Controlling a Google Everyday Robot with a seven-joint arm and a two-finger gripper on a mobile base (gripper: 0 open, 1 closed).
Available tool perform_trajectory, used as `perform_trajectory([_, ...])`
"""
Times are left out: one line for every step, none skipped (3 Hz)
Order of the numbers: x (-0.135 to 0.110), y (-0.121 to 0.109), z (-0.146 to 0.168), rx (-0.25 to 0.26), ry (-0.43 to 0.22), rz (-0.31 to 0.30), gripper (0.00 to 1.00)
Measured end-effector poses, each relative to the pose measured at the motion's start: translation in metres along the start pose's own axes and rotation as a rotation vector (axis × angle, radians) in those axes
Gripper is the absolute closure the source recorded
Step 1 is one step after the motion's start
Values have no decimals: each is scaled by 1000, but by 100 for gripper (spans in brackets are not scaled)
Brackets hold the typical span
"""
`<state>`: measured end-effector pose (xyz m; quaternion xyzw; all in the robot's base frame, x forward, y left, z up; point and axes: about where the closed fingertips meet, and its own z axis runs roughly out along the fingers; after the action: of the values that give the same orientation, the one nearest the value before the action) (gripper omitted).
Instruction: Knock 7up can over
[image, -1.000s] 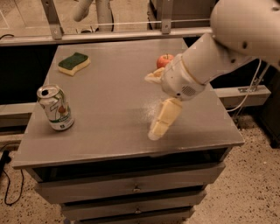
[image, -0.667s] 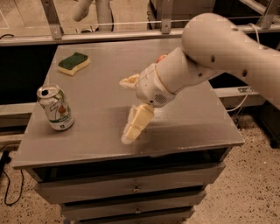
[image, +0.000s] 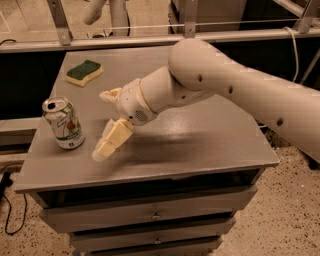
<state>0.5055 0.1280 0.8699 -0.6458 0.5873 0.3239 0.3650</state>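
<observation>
The 7up can (image: 64, 124) stands upright near the left edge of the grey cabinet top (image: 200, 145), its long axis vertical. The gripper (image: 101, 125) hovers just to its right, not touching it, fingers spread wide and holding nothing. The can lies directly left of the lower finger, so a leftward sweep against its side would likely tip it. A green sponge (image: 85, 72) lies far left.

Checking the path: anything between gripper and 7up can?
No: in the camera view, only bare table lies between the gripper, low over it, and the can.
</observation>
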Motion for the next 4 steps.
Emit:
perform_trajectory([-30, -6, 41, -12, -120, 41, 0])
perform_trajectory([-52, -12, 64, -8, -182, 60, 0])
perform_trajectory([-65, -17, 84, -1, -219, 80, 18])
perform_trajectory([-67, -28, 88, 25, -237, 90, 41])
